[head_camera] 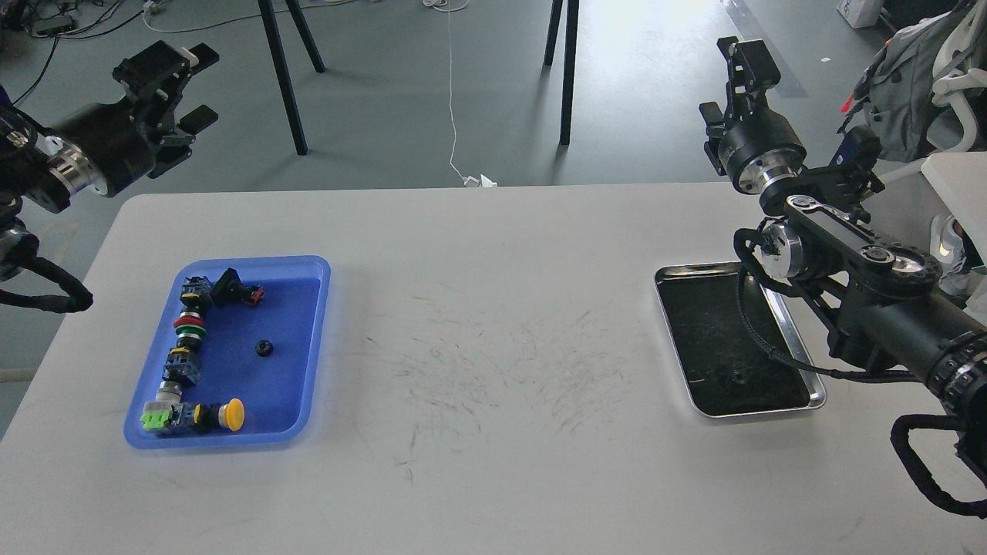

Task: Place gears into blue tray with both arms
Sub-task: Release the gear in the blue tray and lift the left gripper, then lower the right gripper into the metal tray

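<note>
Here, gear (264, 348) in blue tray (308, 385), claws (197, 85) apart

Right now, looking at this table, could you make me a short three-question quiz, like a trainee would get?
1. True or false: a gear lies inside the blue tray.
2. The silver metal tray sits nearest which arm? A) left B) right
3. Fill in: the left gripper is raised above the table and holds ____.

Key: 1 true. 2 B, beside the right gripper's arm. 3 nothing; its fingers are spread apart.
</note>
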`<state>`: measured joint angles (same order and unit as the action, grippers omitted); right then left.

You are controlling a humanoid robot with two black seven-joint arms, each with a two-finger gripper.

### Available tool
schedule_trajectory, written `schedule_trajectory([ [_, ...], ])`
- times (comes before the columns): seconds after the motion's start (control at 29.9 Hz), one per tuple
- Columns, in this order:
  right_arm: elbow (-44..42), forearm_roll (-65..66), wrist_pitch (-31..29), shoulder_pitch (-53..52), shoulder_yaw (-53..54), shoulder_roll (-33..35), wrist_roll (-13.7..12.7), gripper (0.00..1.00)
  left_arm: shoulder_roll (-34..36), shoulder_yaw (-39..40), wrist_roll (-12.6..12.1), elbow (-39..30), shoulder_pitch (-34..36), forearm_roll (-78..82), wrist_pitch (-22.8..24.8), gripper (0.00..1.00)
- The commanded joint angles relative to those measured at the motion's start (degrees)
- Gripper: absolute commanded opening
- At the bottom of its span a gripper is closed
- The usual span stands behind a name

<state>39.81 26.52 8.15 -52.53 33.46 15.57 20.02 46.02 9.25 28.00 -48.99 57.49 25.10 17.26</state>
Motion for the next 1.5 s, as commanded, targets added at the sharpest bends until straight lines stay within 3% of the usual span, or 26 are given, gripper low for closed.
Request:
schedule_trajectory([
  [0.0,-0.2,-0.1,-0.1,-1.6,-2.7,0.4,-0.1,0.97,-1.5,0.8,0.0,0.5,0.3,-5.6,1.1,0.99],
  [0.27,0.9,-0.2,-0.9,-2.0,-3.4,0.8,-0.1,0.97,-2.9,2.3,0.0,1.4,0.7,-8.3,1.4,0.99],
  [0.4,2.5,-0.2,-2.1,-3.6,-5.7,3.5,-1.6,0.97,-6.0,2.3,0.0,5.6,0.7,-9.1,1.2,0.98],
  [0.6,5.7,-0.2,-5.9,-10.0,-18.2,7.4,-1.8,0.98,-10.3,3.1,0.0,9.2,0.1,-11.1,0.8,0.98],
  [0.74,9.0,-0.1,-10.6,-14.7,-25.6,10.5,-1.8,0.98,-12.4,3.0,0.0,10.2,-0.9,-11.1,-3.3,0.99],
  [0.9,13.5,0.4,-15.5,-22.0,-37.2,14.0,-1.2,0.98,-12.8,3.1,0.0,10.3,-1.9,-11.3,-4.2,0.99],
  [1.07,15.9,0.8,-16.6,-27.4,-45.8,14.4,-1.2,0.98,-13.7,3.6,0.0,11.0,-2.1,-12.5,-4.4,0.99],
  [1.34,23.0,13.0,-16.6,-30.2,-53.0,15.4,-1.4,0.97,-17.0,3.8,0.0,15.4,-1.9,-12.7,-2.4,0.99],
  [1.47,26.8,20.9,-17.4,-30.6,-53.5,17.9,-0.5,0.97,-17.4,3.9,0.0,17.1,-1.9,-11.9,2.9,0.99],
])
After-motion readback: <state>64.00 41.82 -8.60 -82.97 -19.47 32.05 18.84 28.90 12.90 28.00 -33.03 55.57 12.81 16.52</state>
